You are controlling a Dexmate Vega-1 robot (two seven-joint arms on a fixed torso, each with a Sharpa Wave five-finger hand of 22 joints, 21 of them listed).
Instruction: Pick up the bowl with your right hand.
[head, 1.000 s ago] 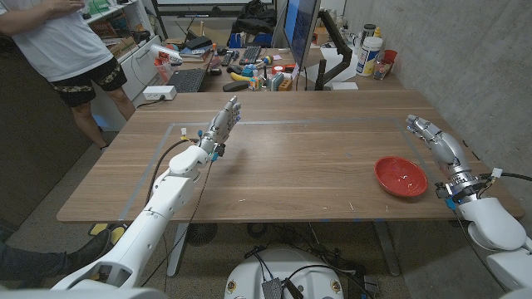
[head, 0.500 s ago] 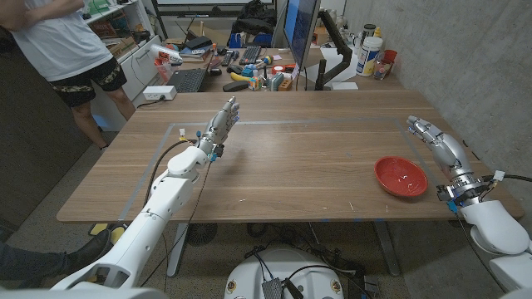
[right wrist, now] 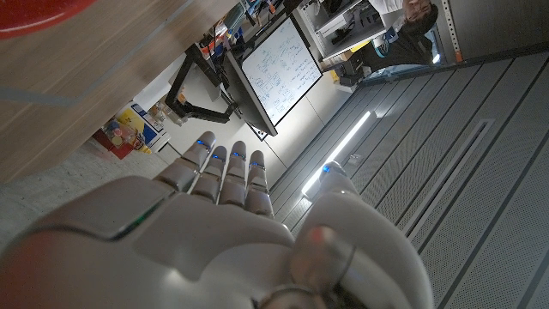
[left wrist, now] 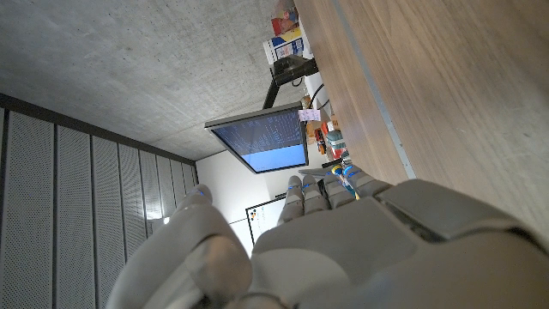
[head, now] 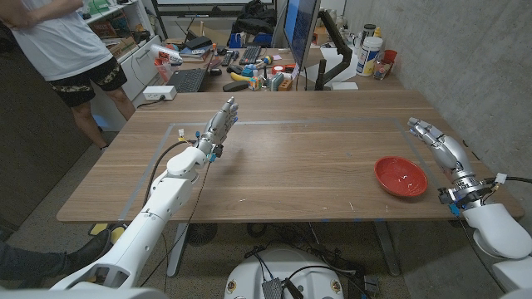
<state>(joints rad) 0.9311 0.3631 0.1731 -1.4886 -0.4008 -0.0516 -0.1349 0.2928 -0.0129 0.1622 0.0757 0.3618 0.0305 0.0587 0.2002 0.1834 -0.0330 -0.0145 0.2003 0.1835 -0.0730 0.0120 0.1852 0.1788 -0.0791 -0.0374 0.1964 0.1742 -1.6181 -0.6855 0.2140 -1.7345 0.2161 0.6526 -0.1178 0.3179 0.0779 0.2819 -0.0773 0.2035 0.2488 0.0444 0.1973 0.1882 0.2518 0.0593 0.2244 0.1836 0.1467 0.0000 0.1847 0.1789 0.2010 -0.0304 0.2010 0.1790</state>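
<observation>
Red bowl sits near the surface's right edge, just beside our right hand, which is spread and empty. We should swing inward, curl under the near rim, and lift level.

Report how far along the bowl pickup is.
Done: nothing yet. The red bowl sits on the wooden table near its right edge, untouched. In hand: the right robot hand hangs open beside the bowl, apart from it, fingers extended. The left robot hand is open over the table's far left, away from the bowl. Left: reach in, grip the rim, lift.
</observation>
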